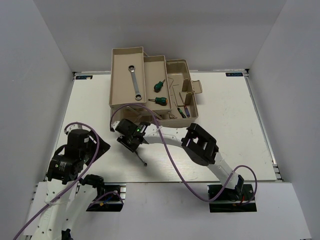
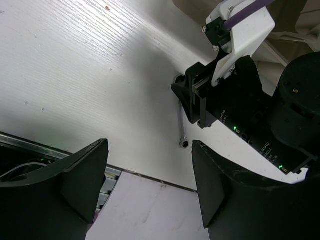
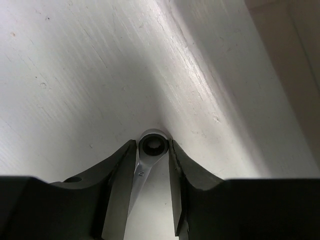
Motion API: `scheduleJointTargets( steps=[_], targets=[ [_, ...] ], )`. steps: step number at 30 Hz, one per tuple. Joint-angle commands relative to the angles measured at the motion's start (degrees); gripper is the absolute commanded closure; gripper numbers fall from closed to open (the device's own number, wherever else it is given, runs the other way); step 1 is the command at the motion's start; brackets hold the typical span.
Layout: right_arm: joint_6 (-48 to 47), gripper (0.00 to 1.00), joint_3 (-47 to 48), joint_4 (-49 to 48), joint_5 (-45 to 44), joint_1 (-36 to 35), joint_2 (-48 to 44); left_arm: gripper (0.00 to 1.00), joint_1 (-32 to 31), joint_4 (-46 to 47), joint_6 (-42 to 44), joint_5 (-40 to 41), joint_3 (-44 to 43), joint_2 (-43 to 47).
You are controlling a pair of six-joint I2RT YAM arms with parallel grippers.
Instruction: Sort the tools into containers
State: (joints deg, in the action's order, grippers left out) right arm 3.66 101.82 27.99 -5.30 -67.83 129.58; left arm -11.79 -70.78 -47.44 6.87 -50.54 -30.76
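White wood-grain table [image 1: 240, 115], grey walls [image 1: 30, 60] around it, blue label [image 1: 234, 74] at far edge.

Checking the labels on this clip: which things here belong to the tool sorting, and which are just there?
Job: short wrench, clamped by the right gripper; long wrench; green screwdrivers; trays; toolbox.

Not the job: left gripper, open and holding nothing; purple cable; table.
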Motion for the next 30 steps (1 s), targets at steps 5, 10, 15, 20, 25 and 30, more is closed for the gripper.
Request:
scheduleJointTargets(
  steps=[5,10,15,20,25,30],
  targets=[
    [-0.5,0.68,-2.7,3.9,0.8,-1.6,3.5,0.22,-0.2,-1.2,0.5,1.4,-1.8,0.7],
    [-1.3,0.85,-3.8,4.1,0.5,-1.9,3.2,0.22,-0.2,-2.3,0.5,1.4,-2.3,1.2],
    [-2.3,1.0,-5.6,4.4,3.2,-1.1,0.8,0.22,-0.2,-2.3,0.5,1.4,-2.3,1.8],
    [-3.4,1.0,-10.2,2.3,13.5,0.9,-6.6,0.22,-0.2,-2.3,0.0,1.4,-1.8,2.3],
    [-6.6,1.0,-12.1,1.7,15.9,2.1,-12.0,0.22,-0.2,-1.1,0.0,0.9,-0.4,2.3],
    [-6.4,1.0,-13.0,2.3,15.9,2.9,-14.8,0.22,-0.2,0.0,0.0,0.3,0.1,2.3]
  ],
)
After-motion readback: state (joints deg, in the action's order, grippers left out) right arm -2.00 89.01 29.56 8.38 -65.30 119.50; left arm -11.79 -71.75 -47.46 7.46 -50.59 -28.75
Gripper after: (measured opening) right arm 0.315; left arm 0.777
